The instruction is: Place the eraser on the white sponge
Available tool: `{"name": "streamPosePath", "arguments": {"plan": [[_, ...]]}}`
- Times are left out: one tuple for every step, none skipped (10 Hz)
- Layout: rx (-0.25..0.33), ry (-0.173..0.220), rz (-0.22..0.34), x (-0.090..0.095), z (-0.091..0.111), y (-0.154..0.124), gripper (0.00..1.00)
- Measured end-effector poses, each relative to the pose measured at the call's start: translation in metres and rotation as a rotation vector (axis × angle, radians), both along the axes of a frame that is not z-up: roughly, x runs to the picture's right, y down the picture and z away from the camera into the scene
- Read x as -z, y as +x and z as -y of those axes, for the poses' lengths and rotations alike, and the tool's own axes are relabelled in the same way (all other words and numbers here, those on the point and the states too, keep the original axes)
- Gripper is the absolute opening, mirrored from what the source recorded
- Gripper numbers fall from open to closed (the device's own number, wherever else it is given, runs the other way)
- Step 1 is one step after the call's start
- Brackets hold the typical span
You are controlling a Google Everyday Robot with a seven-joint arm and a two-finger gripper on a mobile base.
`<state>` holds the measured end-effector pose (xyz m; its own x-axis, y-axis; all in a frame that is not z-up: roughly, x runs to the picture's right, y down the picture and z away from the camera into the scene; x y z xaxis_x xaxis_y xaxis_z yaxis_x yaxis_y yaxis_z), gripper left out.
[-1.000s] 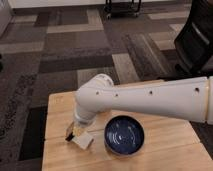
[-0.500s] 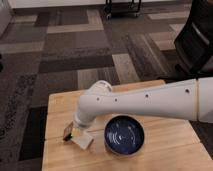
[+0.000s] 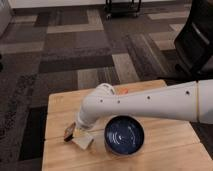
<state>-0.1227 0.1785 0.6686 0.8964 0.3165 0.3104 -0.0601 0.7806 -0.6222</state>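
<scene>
- We see the white arm (image 3: pixel 150 102) reach in from the right edge and bend down at its rounded elbow toward the left front part of the wooden table (image 3: pixel 60 102); the gripper (image 3: pixel 76 131) hangs at its lower end, well above the tabletop (most of it is hidden behind the arm's own bulk).
- We take the claw to be pressed together; the eraser (image 3: pixel 69 132), a small dark block with a reddish patch, sits tilted right at its left tip, and it looks pinched there, though we cannot make out the contact itself.
- The white sponge (image 3: pixel 83 141) lies flat on the table just below and slightly right of the claw; the eraser is at the sponge's upper left edge, and we cannot tell whether the two touch.
- The dark blue bowl (image 3: pixel 124 135) stands to the right of the claw, just beside the sponge.
- A small orange piece (image 3: pixel 124 91) peeks out above the arm, up and to the right of the claw, well apart from it.
</scene>
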Motion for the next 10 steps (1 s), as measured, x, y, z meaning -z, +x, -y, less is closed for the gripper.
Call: {"name": "streamPosePath", "arguments": {"plan": [[-0.006,-0.003,-0.005,-0.004,-0.004,0.005,0.00],[-0.009,-0.007,-0.009,-0.006,-0.006,0.008,0.00],[-0.012,-0.013,-0.015,-0.009,-0.010,0.013,0.00],[-0.017,-0.018,-0.021,-0.011,-0.013,0.016,0.00],[-0.020,-0.023,-0.026,-0.013,-0.015,0.019,0.00],[-0.021,-0.034,-0.042,-0.017,-0.020,0.025,0.00],[-0.021,-0.037,-0.045,-0.018,-0.021,0.025,0.00],[-0.017,-0.049,-0.062,-0.021,-0.025,0.031,0.00],[-0.010,-0.060,-0.073,-0.024,-0.029,0.035,0.00],[-0.006,-0.066,-0.080,-0.025,-0.032,0.037,0.00]]}}
